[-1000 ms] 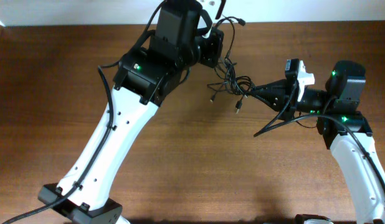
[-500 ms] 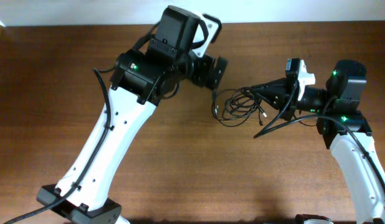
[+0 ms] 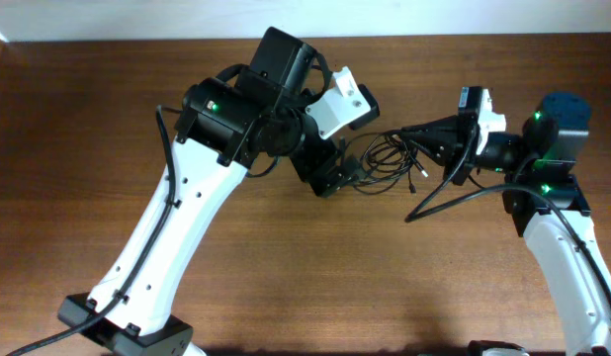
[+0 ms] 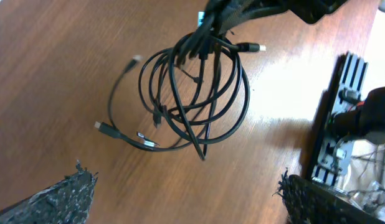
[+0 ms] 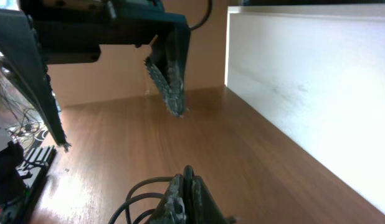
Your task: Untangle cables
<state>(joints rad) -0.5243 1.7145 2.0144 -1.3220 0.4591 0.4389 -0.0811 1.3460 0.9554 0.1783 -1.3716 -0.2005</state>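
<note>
black cables [image 3: 385, 163]: one knotted bundle of loops, pinched at its top by the right gripper [image 3: 408, 133], hanging well above the brown wood table [image 3: 315, 287], between the two arms
step: pulling the bundle apart, looked early, loops all crossed
right gripper: clenched tight on the cables
left gripper [image 3: 350, 143]: spread to full width, held nothing, hovered by the bundle's near side, contact unclear
next: left needed one loose plug end [image 4: 100, 127], close on it, draw it away from the right's hold

Glossy brown wooden table [image 3: 315, 277]; white wall [image 3: 108, 18] behind it.
</note>
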